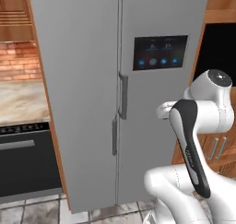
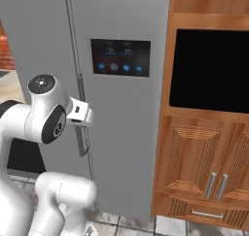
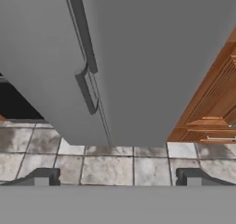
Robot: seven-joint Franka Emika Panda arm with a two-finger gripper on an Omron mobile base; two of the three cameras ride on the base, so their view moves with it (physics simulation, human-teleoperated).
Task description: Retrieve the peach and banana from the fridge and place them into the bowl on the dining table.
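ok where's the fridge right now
The fridge stands shut directly ahead of the arm, between the black oven on its left and wooden cabinets on its right.

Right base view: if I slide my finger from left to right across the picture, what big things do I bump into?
The robot's white arm → the fridge with its blue screen → the black oven above the wooden cupboard doors.
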